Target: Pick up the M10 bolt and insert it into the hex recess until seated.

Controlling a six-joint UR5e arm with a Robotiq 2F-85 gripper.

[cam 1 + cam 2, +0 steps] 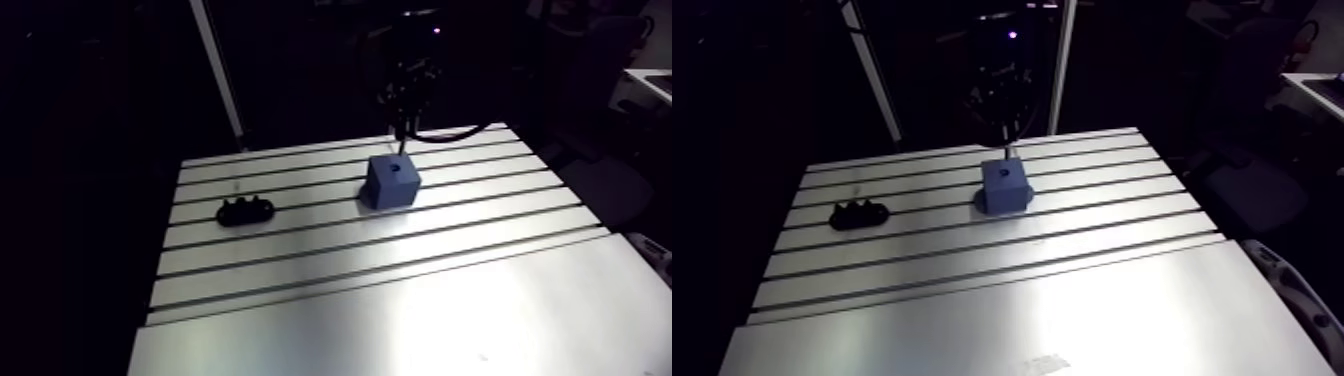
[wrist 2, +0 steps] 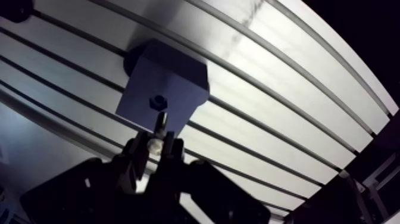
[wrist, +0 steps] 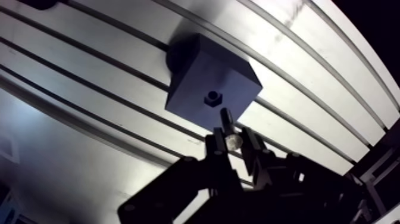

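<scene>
A blue block (image 3: 209, 83) stands on the slotted table (image 1: 400, 300), with a dark hex recess (image 3: 212, 98) in its top face. My gripper (image 3: 233, 143) is shut on the M10 bolt (image 3: 228, 126), whose head sits between the fingers and whose shank points down at the block. In the wrist view the bolt's tip hangs just above the block's top, a little to the side of the recess. In the arm view the gripper (image 1: 405, 125) hovers over the block's (image 1: 391, 182) far edge.
A small black holder (image 1: 245, 211) lies on the table to the left of the block. The table's near half is a bare plate (image 1: 420, 320); the slots run across its far half.
</scene>
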